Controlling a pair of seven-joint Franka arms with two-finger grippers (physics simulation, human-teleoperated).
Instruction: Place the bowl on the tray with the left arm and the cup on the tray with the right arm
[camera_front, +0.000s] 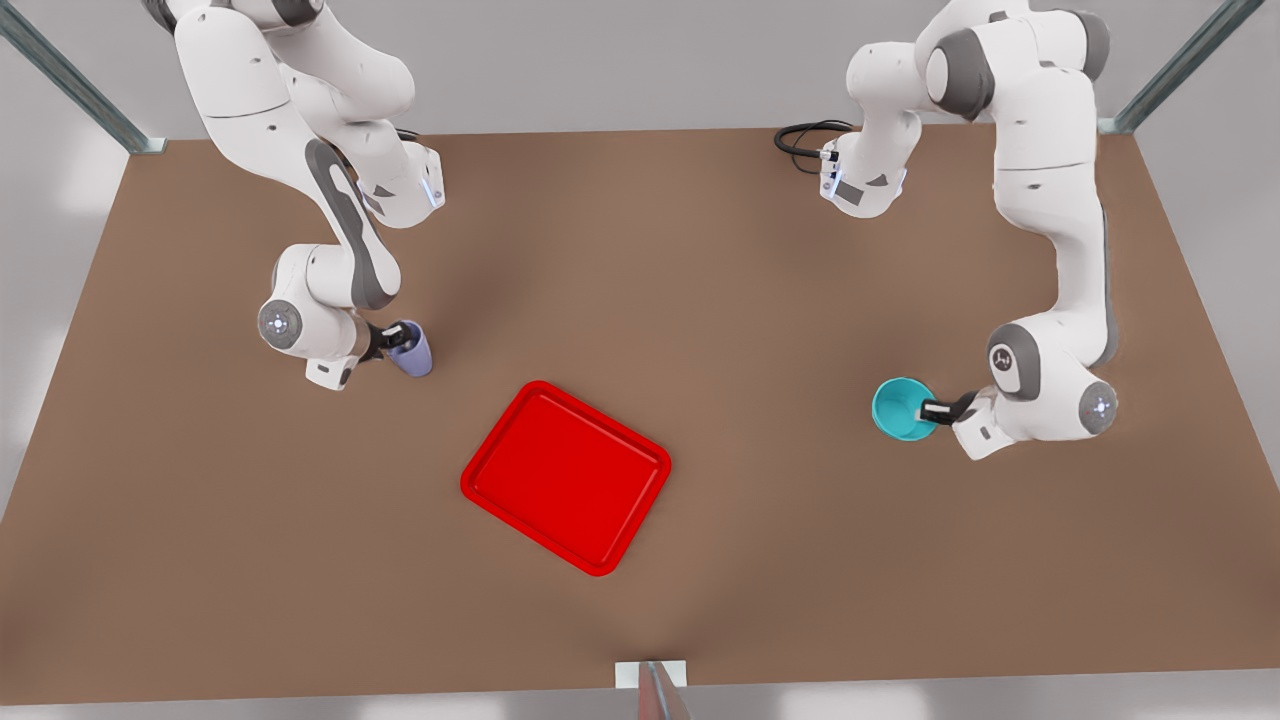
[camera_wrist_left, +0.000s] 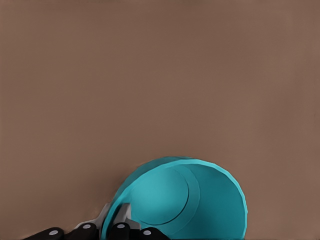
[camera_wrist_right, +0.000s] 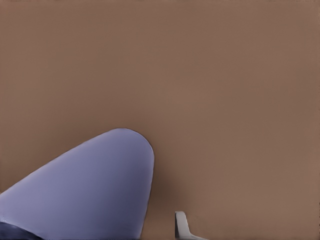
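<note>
No readable text, label, brand name or number is found on the bowl (camera_front: 903, 408), the cup (camera_front: 411, 348), the tray (camera_front: 566, 477) or the table (camera_front: 700, 300). One small round emblem is seen on the grey joint cover (camera_front: 1003, 359) of the arm just behind the fingers (camera_front: 938, 407) that grip the bowl's rim, but no letters can be made out in it.

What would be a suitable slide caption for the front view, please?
Left hand grips the teal bowl rim, right hand is open at the lavender cup, either side of the red tray.
</note>
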